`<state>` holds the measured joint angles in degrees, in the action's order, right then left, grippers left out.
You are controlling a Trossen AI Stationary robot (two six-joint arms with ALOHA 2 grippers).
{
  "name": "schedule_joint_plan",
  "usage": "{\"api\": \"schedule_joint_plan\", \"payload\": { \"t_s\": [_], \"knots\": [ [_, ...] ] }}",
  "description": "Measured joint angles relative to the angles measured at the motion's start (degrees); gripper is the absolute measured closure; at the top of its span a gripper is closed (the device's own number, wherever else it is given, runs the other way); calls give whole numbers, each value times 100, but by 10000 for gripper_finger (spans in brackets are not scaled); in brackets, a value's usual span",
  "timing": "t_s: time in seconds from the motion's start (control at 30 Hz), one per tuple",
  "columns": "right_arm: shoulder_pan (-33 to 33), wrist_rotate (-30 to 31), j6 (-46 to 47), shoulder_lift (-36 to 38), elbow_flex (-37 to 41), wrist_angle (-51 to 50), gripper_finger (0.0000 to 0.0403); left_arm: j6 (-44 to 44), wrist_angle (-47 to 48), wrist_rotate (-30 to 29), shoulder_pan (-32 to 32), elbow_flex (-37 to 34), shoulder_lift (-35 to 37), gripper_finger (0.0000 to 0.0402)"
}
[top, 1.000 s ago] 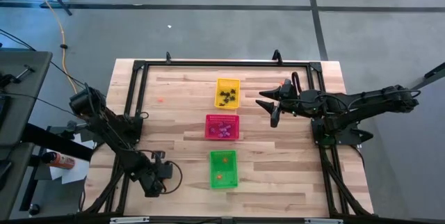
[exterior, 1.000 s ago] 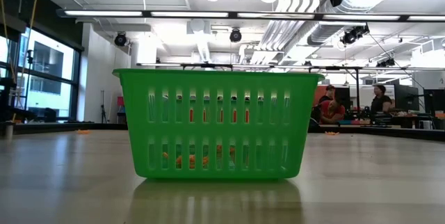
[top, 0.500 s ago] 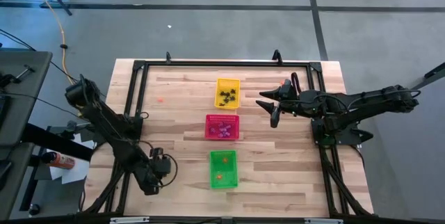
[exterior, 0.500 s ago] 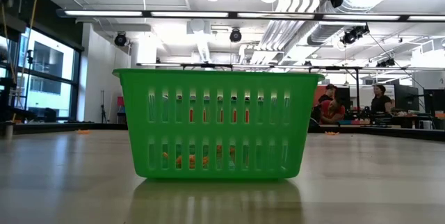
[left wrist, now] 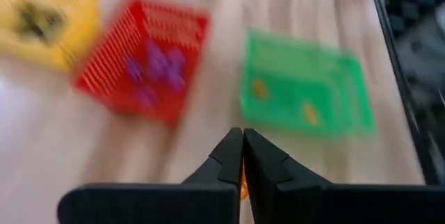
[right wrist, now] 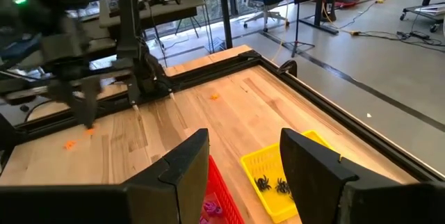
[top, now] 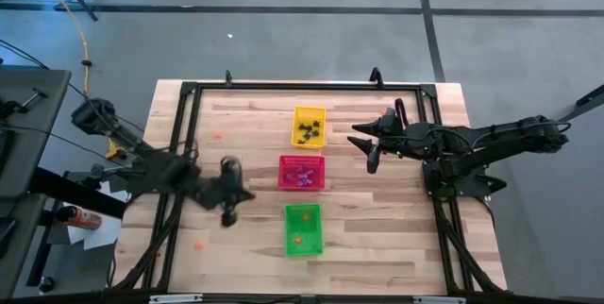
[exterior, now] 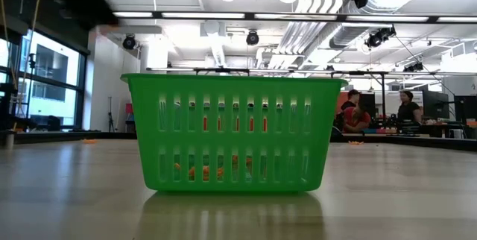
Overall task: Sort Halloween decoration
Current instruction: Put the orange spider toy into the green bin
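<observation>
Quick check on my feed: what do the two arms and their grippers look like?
Both arms are dark, jointed links. The left gripper has two black fingers that taper to narrow tips. The right gripper has black fingers that also taper to narrow tips. Thin dark cables run beside the left arm.

Overhead, table-level, two wrist views

Yellow basket: black trinkets. Red basket: purple trinkets. Green basket: orange trinkets. Light wood-grain worktop, black frame.
</observation>
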<state>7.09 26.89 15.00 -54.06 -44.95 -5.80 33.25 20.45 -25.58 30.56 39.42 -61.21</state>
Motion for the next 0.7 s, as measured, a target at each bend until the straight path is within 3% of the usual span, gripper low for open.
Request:
{"api": "schedule_joint_plan", "payload": {
  "t_s": [0.1,0.23,0.37,0.5,0.7],
  "knots": [
    [2,0,-1,0,0,2,231,-606,-1449,164,-734,-383,0,401],
    [0,-2,1,0,0,22,231,-828,-4376,688,-1633,-1217,-254,401],
    [2,-2,1,0,0,40,231,-699,-6054,1203,-2384,-1633,-599,401],
    [2,-13,60,0,0,74,231,-866,-6466,1988,-2958,-1341,-651,401],
    [0,-305,17,0,0,715,231,-1757,-5789,2708,-3300,-314,-639,401]
  ]
}}
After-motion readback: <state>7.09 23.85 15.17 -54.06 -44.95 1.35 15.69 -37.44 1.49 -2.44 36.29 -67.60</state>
